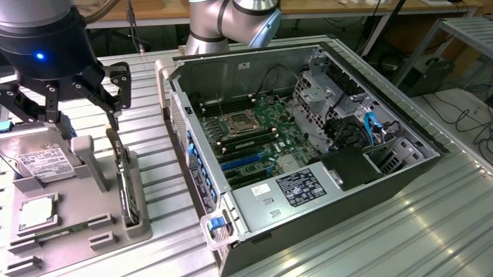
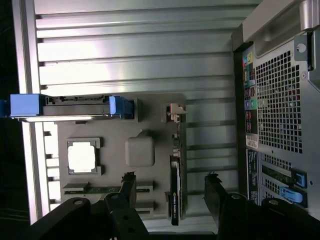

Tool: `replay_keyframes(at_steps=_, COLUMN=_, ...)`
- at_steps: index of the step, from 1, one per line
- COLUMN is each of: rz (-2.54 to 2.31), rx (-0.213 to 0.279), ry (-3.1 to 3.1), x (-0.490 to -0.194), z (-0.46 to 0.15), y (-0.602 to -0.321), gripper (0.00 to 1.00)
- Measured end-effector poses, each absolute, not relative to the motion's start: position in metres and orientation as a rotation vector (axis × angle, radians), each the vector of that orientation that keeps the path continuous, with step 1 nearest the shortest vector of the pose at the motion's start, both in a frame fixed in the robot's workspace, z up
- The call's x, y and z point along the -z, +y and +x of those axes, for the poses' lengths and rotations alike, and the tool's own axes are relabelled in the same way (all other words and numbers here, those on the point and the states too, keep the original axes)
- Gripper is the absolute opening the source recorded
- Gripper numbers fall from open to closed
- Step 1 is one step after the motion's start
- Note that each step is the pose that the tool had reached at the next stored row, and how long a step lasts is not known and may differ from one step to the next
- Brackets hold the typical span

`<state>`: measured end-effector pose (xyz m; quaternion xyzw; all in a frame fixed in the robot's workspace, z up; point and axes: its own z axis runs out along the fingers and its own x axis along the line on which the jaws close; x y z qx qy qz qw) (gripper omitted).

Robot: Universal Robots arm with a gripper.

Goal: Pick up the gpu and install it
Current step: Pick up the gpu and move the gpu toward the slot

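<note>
- Tabletop (image 1: 400, 231): ribbed metal surface that carries the case and the parts holder.
- Computer case (image 1: 223, 75): lies open side up in the middle of the exterior view. The motherboard (image 1: 262, 133) is exposed and its blue expansion slots (image 1: 240, 164) appear vacant.
- Arm (image 1: 231, 23): rises behind the case and reaches across to the exterior view's left, with the wrist pointing straight down over the holder.
- Grey parts holder (image 1: 77, 196): sits just beside the case, on the exterior view's left.
- Pincer (image 1: 77, 109) (image 2: 170, 175): released, with the fingers spread wide. It hangs above the holder and grasps nothing. In the wrist view one finger lies to each side of the card.
- Hard drive (image 1: 43, 158): rests in the same holder, well apart from the card, and is not the target.
- gpu (image 1: 127, 190) (image 2: 174, 195): stands on edge in the narrow slot along the holder's case-side border, not yet lifted.
- Step in hand, as judged: the approach to the grasp. Good practice is to keep the card centred between the fingers, descend vertically, and clamp the flat faces away from the fan, so that the card leaves its slot without tilting.
</note>
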<state>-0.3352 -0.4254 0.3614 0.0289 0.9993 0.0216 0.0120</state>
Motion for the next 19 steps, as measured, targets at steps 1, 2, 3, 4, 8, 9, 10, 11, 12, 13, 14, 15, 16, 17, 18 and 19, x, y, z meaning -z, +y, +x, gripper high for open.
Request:
replay_keyframes(at_steps=1, rz=0.090, rx=-0.067, ry=3.116, x=-0.361, z=-0.335, y=-0.426, gripper=0.66)
replay_keyframes(at_steps=2, rz=0.090, rx=-0.067, ry=3.116, x=-0.360, z=-0.335, y=-0.426, gripper=0.66)
replay_keyframes(at_steps=3, rz=0.090, rx=-0.067, ry=3.116, x=-0.359, z=-0.335, y=-0.427, gripper=0.66)
replay_keyframes(at_steps=4, rz=0.090, rx=-0.067, ry=3.117, x=-0.358, z=-0.335, y=-0.427, gripper=0.66)
replay_keyframes(at_steps=8, rz=0.086, rx=-0.067, ry=3.120, x=-0.352, z=-0.335, y=-0.429, gripper=0.66)
replay_keyframes(at_steps=9, rz=0.083, rx=-0.067, ry=3.121, x=-0.351, z=-0.335, y=-0.429, gripper=0.66)
replay_keyframes(at_steps=10, rz=0.077, rx=-0.067, ry=3.122, x=-0.350, z=-0.335, y=-0.430, gripper=0.66)
replay_keyframes(at_steps=11, rz=0.071, rx=-0.067, ry=3.122, x=-0.348, z=-0.335, y=-0.430, gripper=0.66)
replay_keyframes(at_steps=12, rz=0.064, rx=-0.067, ry=3.123, x=-0.347, z=-0.335, y=-0.431, gripper=0.66)
replay_keyframes(at_steps=13, rz=0.062, rx=-0.067, ry=3.123, x=-0.346, z=-0.335, y=-0.433, gripper=0.66)
replay_keyframes(at_steps=14, rz=0.061, rx=-0.068, ry=3.123, x=-0.345, z=-0.335, y=-0.434, gripper=0.66)
replay_keyframes(at_steps=15, rz=0.061, rx=-0.068, ry=3.123, x=-0.344, z=-0.335, y=-0.435, gripper=0.66)
replay_keyframes(at_steps=16, rz=0.061, rx=-0.067, ry=3.123, x=-0.343, z=-0.335, y=-0.437, gripper=0.66)
replay_keyframes(at_steps=17, rz=0.059, rx=-0.067, ry=3.124, x=-0.342, z=-0.335, y=-0.439, gripper=0.66)
replay_keyframes(at_steps=18, rz=0.056, rx=-0.068, ry=3.124, x=-0.341, z=-0.335, y=-0.440, gripper=0.66)
replay_keyframes(at_steps=19, rz=0.049, rx=-0.068, ry=3.125, x=-0.340, z=-0.335, y=-0.441, gripper=0.66)
